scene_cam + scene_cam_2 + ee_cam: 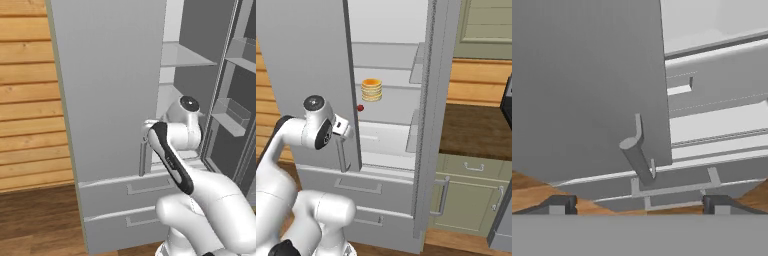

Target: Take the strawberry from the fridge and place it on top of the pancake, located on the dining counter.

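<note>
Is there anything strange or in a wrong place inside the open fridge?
A stack of pancakes stands bare on a fridge shelf, no plate under it, with a small strawberry loose beside it. Nothing looks spilled or damaged.

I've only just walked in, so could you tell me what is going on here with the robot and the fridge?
The white arm stands before the fridge, whose right door is swung open while the left door stays closed. Its gripper has open jaws and holds nothing, hanging near the left door's bar handle. Inside, a small red strawberry sits on a white shelf beside an orange-topped pancake stack. Nothing has been picked up yet.
</note>
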Robot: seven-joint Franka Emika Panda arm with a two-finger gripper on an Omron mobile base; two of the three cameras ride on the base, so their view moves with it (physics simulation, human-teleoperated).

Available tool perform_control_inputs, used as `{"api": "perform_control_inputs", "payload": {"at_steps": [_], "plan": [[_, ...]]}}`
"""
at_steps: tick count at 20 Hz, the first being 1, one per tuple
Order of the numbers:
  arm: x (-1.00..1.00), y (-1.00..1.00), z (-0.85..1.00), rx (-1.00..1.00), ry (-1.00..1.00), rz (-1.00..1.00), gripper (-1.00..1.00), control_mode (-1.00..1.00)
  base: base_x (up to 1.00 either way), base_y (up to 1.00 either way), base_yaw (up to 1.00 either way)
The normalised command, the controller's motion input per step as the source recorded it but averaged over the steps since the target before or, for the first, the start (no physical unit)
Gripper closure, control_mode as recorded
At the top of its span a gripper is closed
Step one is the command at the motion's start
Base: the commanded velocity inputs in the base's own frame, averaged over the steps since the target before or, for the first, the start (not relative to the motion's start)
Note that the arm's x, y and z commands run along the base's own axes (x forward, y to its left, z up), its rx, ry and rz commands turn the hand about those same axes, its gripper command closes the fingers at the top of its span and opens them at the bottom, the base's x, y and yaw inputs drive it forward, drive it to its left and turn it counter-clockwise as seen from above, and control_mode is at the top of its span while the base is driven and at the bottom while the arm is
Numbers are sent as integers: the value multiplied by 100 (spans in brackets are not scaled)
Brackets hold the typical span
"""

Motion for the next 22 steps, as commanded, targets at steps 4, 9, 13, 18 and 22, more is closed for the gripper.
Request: {"api": "perform_control_inputs", "payload": {"at_steps": [4, 9, 13, 18, 22], "plan": [[89, 2, -4, -1, 13, -8, -100, -100, 0, 0, 0], [52, 13, -36, 0, 12, -3, -100, -100, 0, 0, 0], [22, 16, -55, 0, 3, 0, -100, -100, 0, 0, 0], [7, 0, -45, -2, 0, 0, -100, -100, 0, 0, 0], [0, 0, -29, -3, 0, 0, -100, -100, 0, 0, 0]]}}
